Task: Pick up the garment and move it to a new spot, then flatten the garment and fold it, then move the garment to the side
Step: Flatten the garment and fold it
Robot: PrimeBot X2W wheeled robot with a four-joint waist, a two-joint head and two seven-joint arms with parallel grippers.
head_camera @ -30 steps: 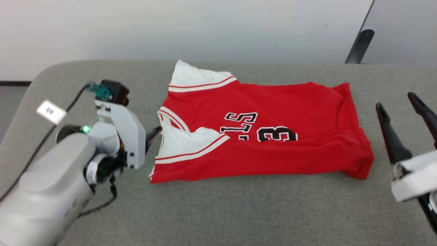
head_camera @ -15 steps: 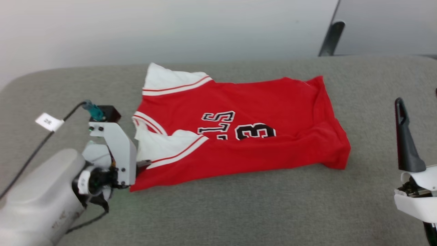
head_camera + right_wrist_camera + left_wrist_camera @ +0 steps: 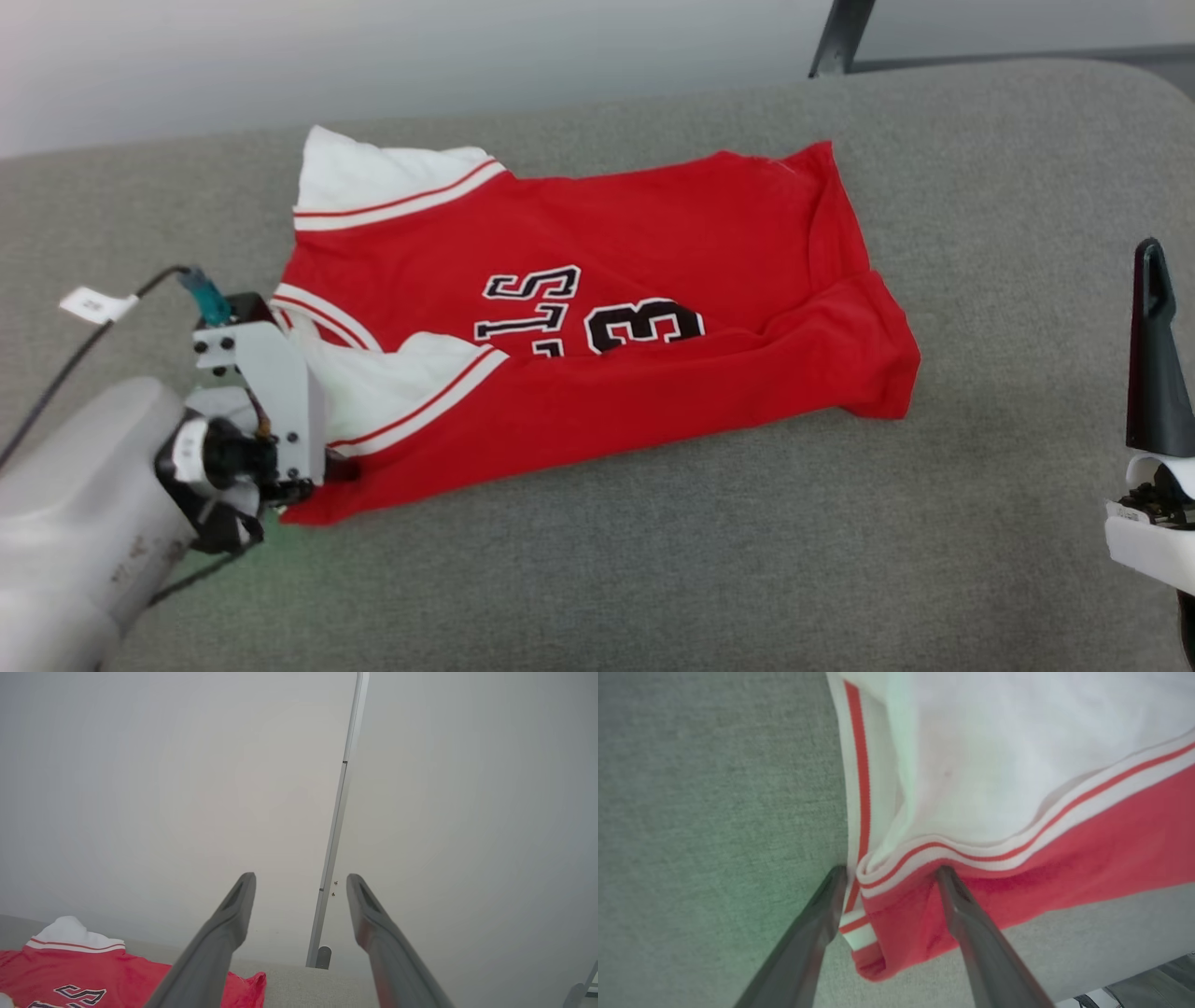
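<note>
As the left gripper (image 3: 891, 872) noses up to the near-left corner of the garment (image 3: 597, 308), its two dark fingers stand apart. They straddle the striped edge of a white sleeve (image 3: 994, 765) and the red layers bunched below it, with nothing yet pinched. The red jersey lies across the middle of a grey upholstered surface (image 3: 653, 560), collar end to the left and hem to the right. Its near side is turned over on itself, so the black number (image 3: 644, 327) is half covered. Off to the right, well clear of the hem, the right gripper (image 3: 301, 877) points up toward a pale wall (image 3: 140, 788), fingers likewise spread and holding nothing.

The step in hand looks to be a grasp on that corner. Done well, the fingers would push a little deeper before closing, so they take the sleeve trim and every red layer together rather than the top ply alone. Soft jersey slips and stretches, so any lift should probably stay low and slow, or the fold may fall open. A matching hold at the near-right corner would likely keep the cloth from trailing.
</note>
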